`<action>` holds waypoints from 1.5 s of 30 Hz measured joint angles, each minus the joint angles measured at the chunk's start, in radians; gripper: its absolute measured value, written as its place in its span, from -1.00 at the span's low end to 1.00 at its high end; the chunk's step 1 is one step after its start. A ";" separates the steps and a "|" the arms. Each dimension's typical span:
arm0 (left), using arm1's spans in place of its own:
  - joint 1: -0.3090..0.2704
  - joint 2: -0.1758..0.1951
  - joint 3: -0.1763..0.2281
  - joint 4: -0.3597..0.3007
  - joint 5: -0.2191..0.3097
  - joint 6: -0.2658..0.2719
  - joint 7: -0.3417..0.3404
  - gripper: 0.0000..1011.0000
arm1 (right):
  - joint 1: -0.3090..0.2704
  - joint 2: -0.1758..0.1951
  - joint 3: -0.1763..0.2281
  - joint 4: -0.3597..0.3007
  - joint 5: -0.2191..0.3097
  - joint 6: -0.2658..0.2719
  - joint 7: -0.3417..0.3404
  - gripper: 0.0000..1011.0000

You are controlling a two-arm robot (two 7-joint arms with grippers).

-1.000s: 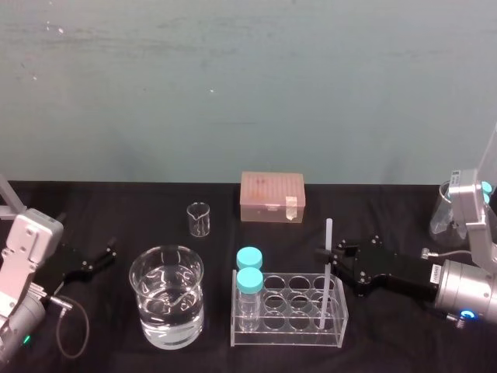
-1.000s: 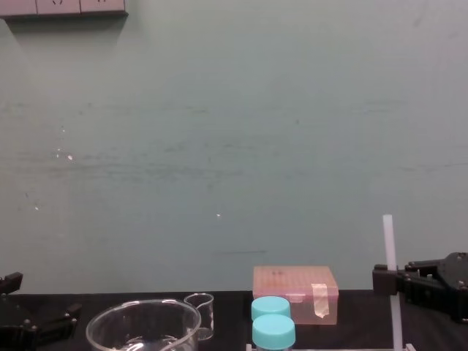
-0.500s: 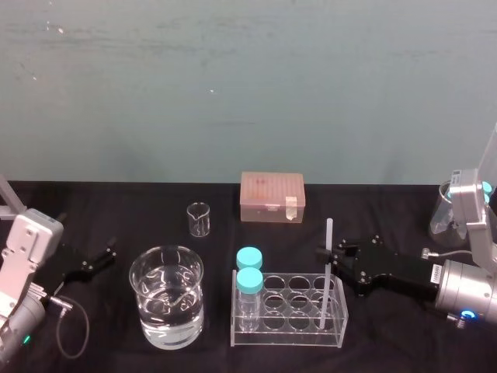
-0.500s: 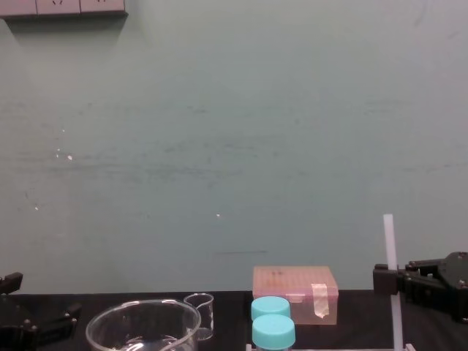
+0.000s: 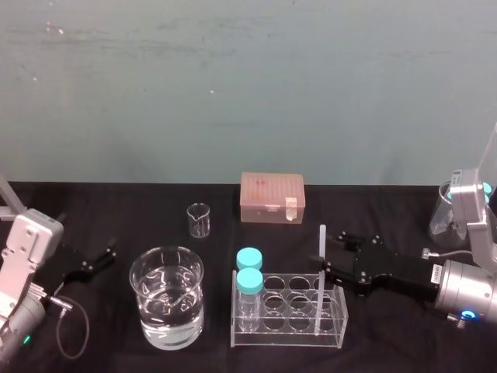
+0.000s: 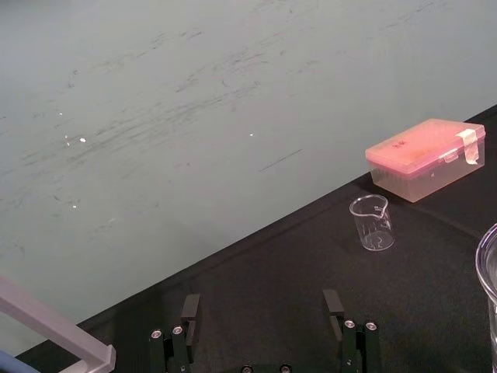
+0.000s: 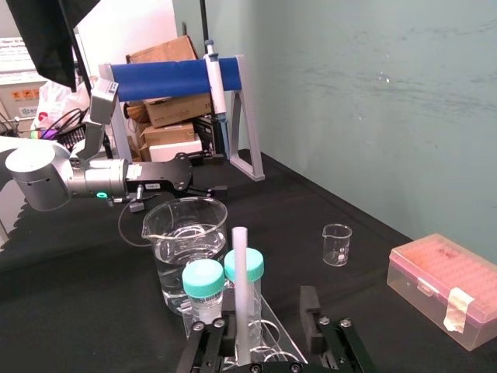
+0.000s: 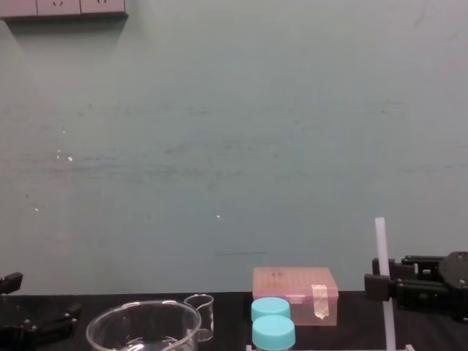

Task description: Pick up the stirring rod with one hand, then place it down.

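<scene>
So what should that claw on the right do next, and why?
Probably move the right gripper away from the rod. The rod stands upright in the rack, between the gripper's open fingers and close to one of them, so nothing holds it any more; the arm can back off and leave it standing. The left gripper rests open at the far left.

Black table (image 5: 116,210), water beaker (image 5: 167,299), small beaker (image 5: 199,219), pink box (image 5: 272,196), tube rack (image 5: 289,309)

Stirring rod (image 5: 321,260) translucent white, smooth. Rack (image 5: 289,312) clear glossy plastic. Big beaker (image 5: 166,303) shiny glass. Table cover (image 5: 116,210) matt black. Wall (image 5: 248,85) scuffed, matt.
</scene>
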 joint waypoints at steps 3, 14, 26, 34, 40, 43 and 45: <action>0.000 0.000 0.000 0.000 0.000 0.000 0.000 0.99 | 0.000 0.000 0.000 0.000 0.000 0.000 0.000 0.17; 0.000 0.000 0.000 0.000 0.000 0.000 0.000 0.99 | 0.000 0.000 0.000 0.000 0.000 0.000 0.000 0.80; 0.000 0.000 0.000 0.000 0.000 0.000 0.000 0.99 | -0.004 -0.003 0.011 0.000 0.013 -0.022 0.017 0.98; 0.000 0.000 0.000 0.000 0.000 0.000 0.000 0.99 | -0.011 -0.013 0.067 -0.031 0.090 -0.080 0.054 0.98; 0.000 0.000 0.000 0.000 0.000 0.000 0.000 0.99 | 0.000 -0.030 0.112 -0.062 0.115 -0.103 0.008 0.98; 0.000 0.000 0.000 0.000 0.000 0.000 0.000 0.99 | 0.002 -0.044 0.132 -0.074 0.106 -0.108 -0.052 0.98; 0.000 0.000 0.000 0.000 0.000 0.000 0.000 0.99 | 0.002 -0.051 0.140 -0.079 0.091 -0.108 -0.095 0.98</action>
